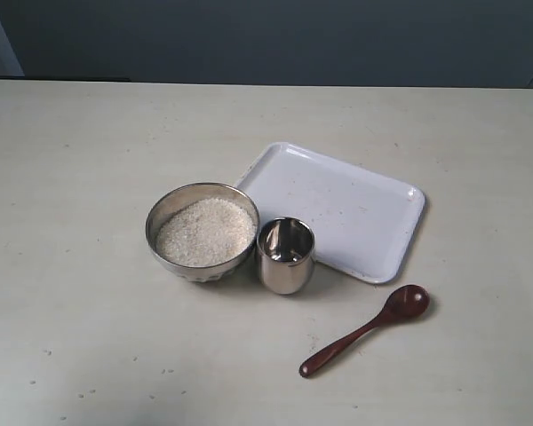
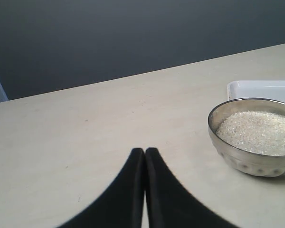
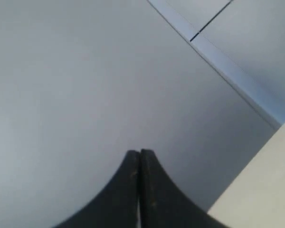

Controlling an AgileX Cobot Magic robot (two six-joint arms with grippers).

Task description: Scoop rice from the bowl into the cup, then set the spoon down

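Wooden and dark reddish-brown, the slim spoon [image 1: 366, 331] lies on the bench [image 1: 89, 337] right of the shiny steel cup [image 1: 285, 255], so the right end effector [image 3: 140, 153], pinched closed and empty like the left end effector [image 2: 145, 151], should open and grip mid-handle, probably from afar, as its camera shows mostly wall.

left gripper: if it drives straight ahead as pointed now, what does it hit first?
Probably nothing on the table: ahead of the shut left gripper is bare table, then the dark wall. The bowl sits off to one side. Depth unclear.
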